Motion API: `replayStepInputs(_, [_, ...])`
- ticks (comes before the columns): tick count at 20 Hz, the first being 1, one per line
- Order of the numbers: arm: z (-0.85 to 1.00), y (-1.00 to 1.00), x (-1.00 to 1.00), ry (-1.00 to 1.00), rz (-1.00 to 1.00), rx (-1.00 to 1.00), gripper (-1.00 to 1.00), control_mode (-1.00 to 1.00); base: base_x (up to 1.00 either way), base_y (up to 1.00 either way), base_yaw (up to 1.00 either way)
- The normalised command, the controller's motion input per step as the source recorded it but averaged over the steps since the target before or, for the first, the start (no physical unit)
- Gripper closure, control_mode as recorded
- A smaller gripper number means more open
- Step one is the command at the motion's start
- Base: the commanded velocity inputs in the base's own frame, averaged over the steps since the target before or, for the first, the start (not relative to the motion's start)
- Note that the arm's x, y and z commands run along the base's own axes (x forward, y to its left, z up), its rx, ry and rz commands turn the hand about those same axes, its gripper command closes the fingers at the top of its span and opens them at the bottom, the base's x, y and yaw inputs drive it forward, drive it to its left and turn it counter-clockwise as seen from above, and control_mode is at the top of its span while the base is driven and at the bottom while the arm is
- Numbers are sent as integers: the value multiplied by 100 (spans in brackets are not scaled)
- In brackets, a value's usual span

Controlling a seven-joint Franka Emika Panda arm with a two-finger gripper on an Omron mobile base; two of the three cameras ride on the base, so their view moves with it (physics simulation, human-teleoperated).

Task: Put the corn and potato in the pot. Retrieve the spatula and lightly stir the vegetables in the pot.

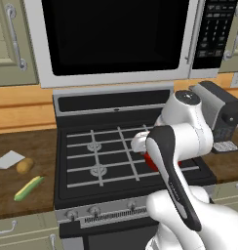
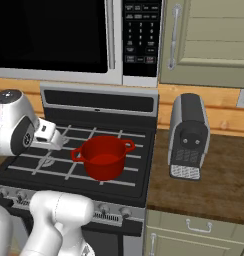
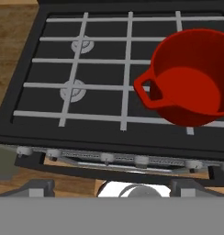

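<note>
Kitchen setup: you're looking at a black stove (image 1: pixel 91 156) with pale grates, sitting under a microwave (image 1: pixel 116 39) between two stretches of wooden table (image 1: pixel 23 146). Sitting on the front right burner is the red pot (image 2: pixel 103 157), upright and with nothing inside it; in the hand view it's showing at the upper right (image 3: pixel 192 82), one side handle pointing toward the middle of the grates.

Off to the left of the stove, on the table, you're seeing all three loose items grouped together. Nearest the front edge the corn (image 1: pixel 29 188) is lying at a slant. Just behind it the potato (image 1: pixel 25 166) is sitting, touching or nearly touching the pale blade of the spatula (image 1: pixel 9 159); I can't make out its handle from here. All three are well apart from the pot, with the whole left half of the stove between them.

Your arm is reaching up over the stove's front, and the hand is pointing down at the burners and the knob row (image 3: pixel 107 157). The jaws are standing spread wide and released, grasping nothing, with the tips (image 3: pixel 111 187) poking up at the bottom of the hand view. On the right table a dark coffee machine (image 2: pixel 189 137) is standing against the wall.
</note>
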Motion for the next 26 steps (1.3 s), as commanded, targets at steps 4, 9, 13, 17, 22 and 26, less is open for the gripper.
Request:
replayStepInputs(4, [-14, 0, 9, 0, 0, 0, -100, -100, 0, 0, 0])
replayStepInputs(9, [-15, 18, 2, 0, 0, 1, -100, -100, 0, 0, 0])
replayStepInputs(13, [0, 0, 0, 0, 0, 0, -100, 100, -11, 93, 0])
replayStepInputs(17, [0, 0, 0, 0, 0, 0, -100, 100, -1, 100, -4])
replayStepInputs(22, [0, 0, 0, 0, 0, 0, -100, 100, 0, 87, -3])
replayStepInputs(26, [0, 0, 0, 0, 0, 0, -100, 100, 0, -2, 0])
